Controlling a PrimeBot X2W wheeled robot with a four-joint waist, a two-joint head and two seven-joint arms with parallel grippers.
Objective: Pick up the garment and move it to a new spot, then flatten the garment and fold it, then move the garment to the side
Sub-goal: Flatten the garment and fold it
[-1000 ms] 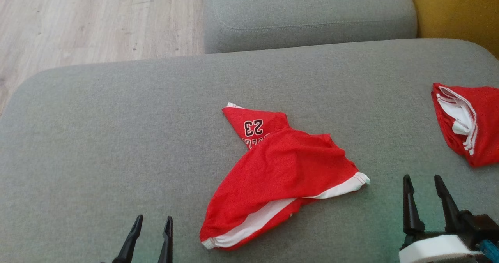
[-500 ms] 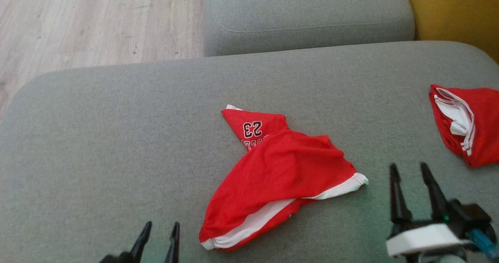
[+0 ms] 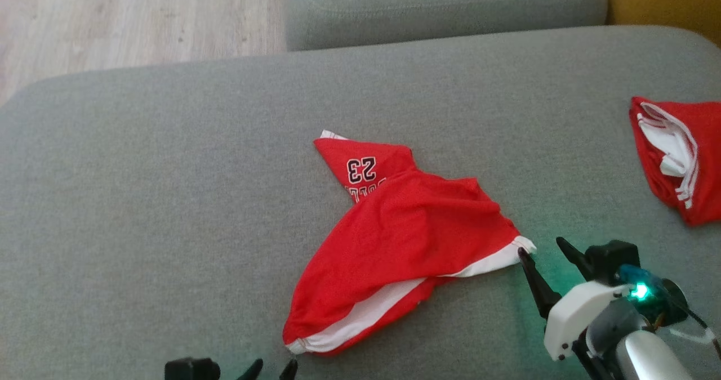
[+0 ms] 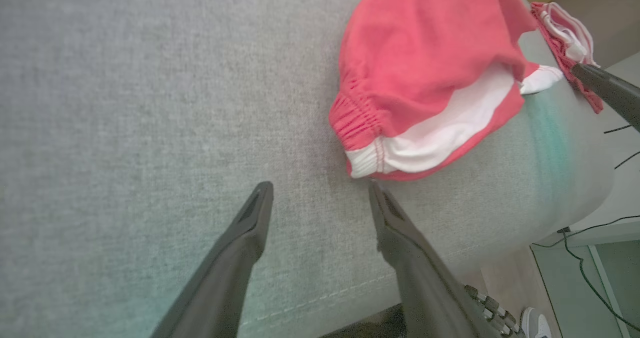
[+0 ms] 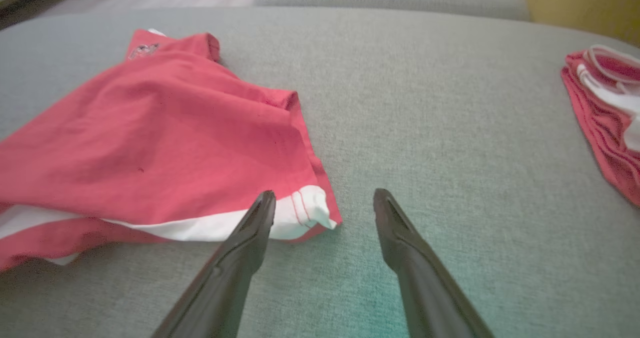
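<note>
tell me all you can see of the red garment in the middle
The red garment of thin sporty fabric lies crumpled on the grey fabric sofa cushion. White bands edge it, a gathered elastic hem shows at its near left end, and a turned-over far corner bears a black number 23. The open right gripper has one fingertip at its white right corner, contact unclear; the open left gripper hovers just short of it.
</note>
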